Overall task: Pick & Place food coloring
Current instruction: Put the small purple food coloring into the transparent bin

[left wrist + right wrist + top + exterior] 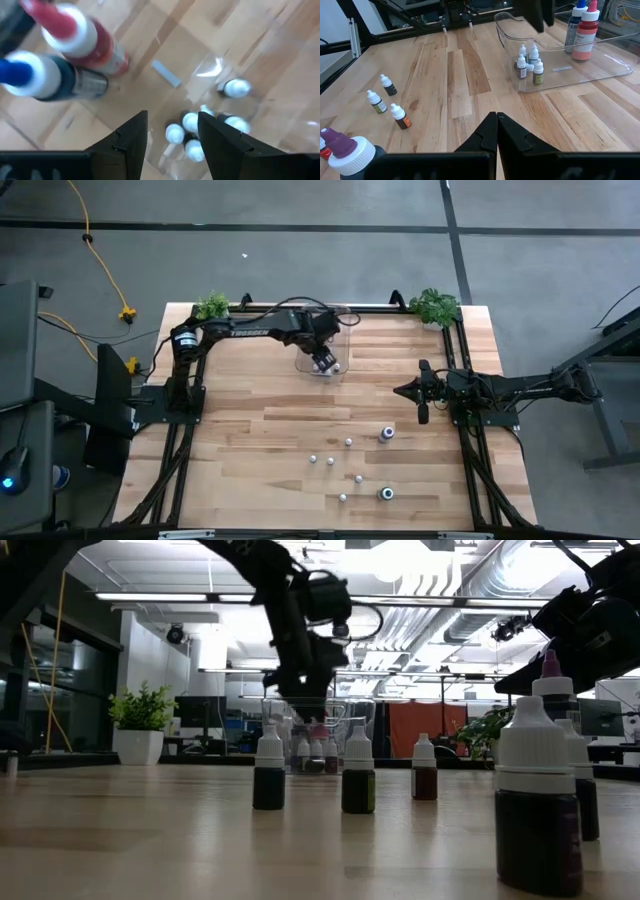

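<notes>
1. Left gripper is hovering at upper centre of the high view over the clear bin, fingers parted, gripping nothing.
2. Small food coloring bottles are standing in the bin beneath it; others are sitting lower right on the table.
3. Right gripper is waiting at right, fingers pressed together.

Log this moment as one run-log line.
left hand: open over clear bin | small bottles: in bin | right hand: shut, waiting | loose bottles: on table
</notes>
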{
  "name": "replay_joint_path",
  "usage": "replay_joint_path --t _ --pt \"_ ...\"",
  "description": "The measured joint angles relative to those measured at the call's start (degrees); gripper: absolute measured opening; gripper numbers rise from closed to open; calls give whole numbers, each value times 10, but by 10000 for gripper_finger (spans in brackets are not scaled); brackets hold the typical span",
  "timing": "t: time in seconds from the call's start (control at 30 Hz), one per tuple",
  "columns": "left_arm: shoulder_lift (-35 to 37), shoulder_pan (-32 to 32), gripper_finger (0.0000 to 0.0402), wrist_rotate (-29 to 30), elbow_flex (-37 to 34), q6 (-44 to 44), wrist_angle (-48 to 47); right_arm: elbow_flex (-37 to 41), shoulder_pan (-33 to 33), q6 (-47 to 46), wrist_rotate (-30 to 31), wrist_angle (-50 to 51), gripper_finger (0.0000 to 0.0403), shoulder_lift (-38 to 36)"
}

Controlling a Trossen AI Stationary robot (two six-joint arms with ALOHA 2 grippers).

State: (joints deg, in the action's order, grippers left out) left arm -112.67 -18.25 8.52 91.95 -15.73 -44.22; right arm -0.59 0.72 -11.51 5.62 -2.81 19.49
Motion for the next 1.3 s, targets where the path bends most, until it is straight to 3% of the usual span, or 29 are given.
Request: replay_joint_path --t 0.4,0.73,1.0,1.3 --pt "0 10 168 -2 211 -6 -218 0 0 0 0 0 0 0" --pt "0 78 168 0 351 33 -369 0 0 0 0 0 0 0" --pt "0 146 168 -10 373 67 -457 0 0 0 0 0 0 0" --pt "0 246 168 -85 338 128 -452 0 0 0 0 0 0 0"
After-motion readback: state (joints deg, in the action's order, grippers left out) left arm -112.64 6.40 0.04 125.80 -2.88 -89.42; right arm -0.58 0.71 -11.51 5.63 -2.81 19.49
